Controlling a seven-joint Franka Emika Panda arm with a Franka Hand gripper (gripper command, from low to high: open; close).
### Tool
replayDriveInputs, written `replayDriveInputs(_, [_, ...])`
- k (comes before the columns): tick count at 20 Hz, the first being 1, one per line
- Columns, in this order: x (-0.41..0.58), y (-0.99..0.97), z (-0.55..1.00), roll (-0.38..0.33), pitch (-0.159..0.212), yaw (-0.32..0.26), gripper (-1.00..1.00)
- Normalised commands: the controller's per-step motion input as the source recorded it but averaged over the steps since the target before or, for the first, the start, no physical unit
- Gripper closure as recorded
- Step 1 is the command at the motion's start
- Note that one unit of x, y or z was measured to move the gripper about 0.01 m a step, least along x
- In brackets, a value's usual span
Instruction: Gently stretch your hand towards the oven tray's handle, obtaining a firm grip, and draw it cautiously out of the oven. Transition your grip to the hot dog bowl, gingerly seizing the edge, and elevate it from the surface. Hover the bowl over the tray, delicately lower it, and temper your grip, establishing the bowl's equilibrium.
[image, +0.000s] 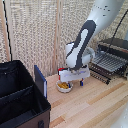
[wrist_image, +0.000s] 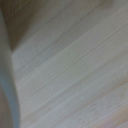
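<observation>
Black fabric, the case (image: 20, 95), fills the exterior view's left, with a blue-edged flap standing at its side. Just right of the case sits the bowl (image: 64, 86) on the wooden table (image: 95, 107), yellow-orange pieces showing inside it. My gripper (image: 80, 80) straddles the bowl's right rim, one finger inside the bowl and the other outside to the right. A bit of red, the cup (image: 61, 70), peeks out behind the bowl, mostly hidden by my wrist. Well right of the bowl the tray (image: 109, 64) stands drawn out of the oven (image: 116, 47), its bars plain to see, its handle (image: 102, 73) facing the table.

My fingers are apart, though the wrist view shows only wood grain and a blurred pale edge.

The risks, as I judge them: closing beside the rim would miss it or shove the bowl toward the case; a thin pinch could tip it and spill the food; my wrist may knock the cup.
</observation>
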Motion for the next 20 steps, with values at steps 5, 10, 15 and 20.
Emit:
replayDriveInputs(5, [0.03, 0.04, 0.0, -0.002, -0.003, 0.026, 1.0])
replayDriveInputs(10, [0.018, 0.0, 0.03, 0.0, -0.01, -0.002, 1.0])
replayDriveInputs(15, [0.201, 0.0, 0.27, 0.0, 0.0, -0.108, 1.0])
replayDriveInputs(20, [0.033, 0.11, 0.42, 0.087, -0.002, -0.189, 1.0])
